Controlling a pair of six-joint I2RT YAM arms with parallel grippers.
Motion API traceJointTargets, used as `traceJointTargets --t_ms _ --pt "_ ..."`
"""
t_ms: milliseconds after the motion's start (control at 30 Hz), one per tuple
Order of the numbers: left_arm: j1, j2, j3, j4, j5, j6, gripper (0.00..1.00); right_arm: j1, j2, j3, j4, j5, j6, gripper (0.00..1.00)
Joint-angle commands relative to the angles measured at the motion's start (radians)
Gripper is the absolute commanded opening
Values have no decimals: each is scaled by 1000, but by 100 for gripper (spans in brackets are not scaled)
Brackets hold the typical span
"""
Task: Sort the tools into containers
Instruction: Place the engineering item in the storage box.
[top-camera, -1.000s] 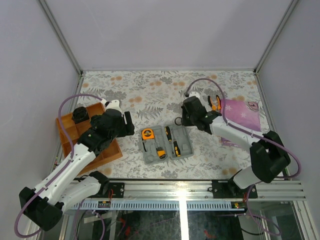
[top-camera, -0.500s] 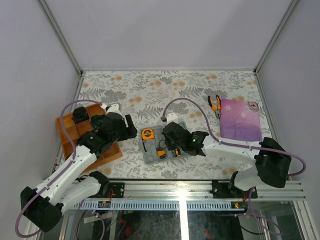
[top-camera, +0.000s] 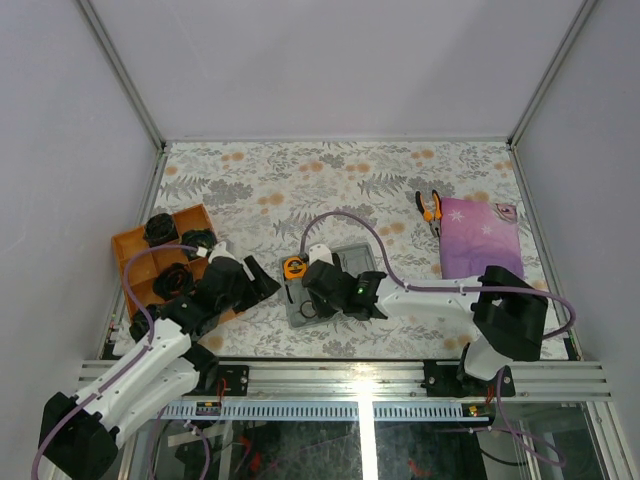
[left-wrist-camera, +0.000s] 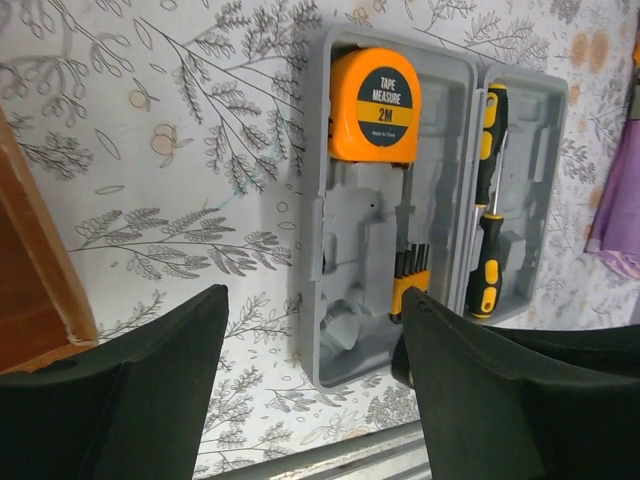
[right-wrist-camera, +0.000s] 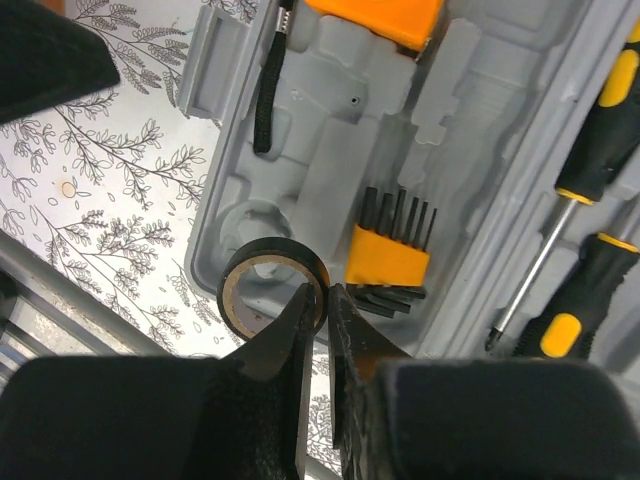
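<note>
The last second has carried the right gripper (right-wrist-camera: 322, 300), clamped on the black tape ring (right-wrist-camera: 268, 252), to the round recess at the near-left corner of the grey case (right-wrist-camera: 330, 180), while the left gripper (left-wrist-camera: 312, 330), spread and empty, has drawn back: release seems next.

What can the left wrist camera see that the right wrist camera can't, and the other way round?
Only the left wrist: the whole tape measure with its label, the purple cloth, an orange tray. Only the right wrist: the black tape ring, pinched in the jaws of the right gripper. Both: the grey case, bit set, screwdrivers.
</note>
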Motion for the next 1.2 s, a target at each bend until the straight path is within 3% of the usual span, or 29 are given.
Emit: traceJointTargets --t_ms 0,433,800,1167 --pt "-3 -20 -44 119 68 -67 68 10 31 58 41 -29 28 0" --pt "-3 -35 -80 128 92 -73 67 10 131 104 37 -107 61 1" --pt "-2 -32 -81 128 94 -66 66 10 156 122 13 -93 61 16" --pt "-3 -15 -81 135 98 -61 66 10 173 140 -8 -34 68 19"
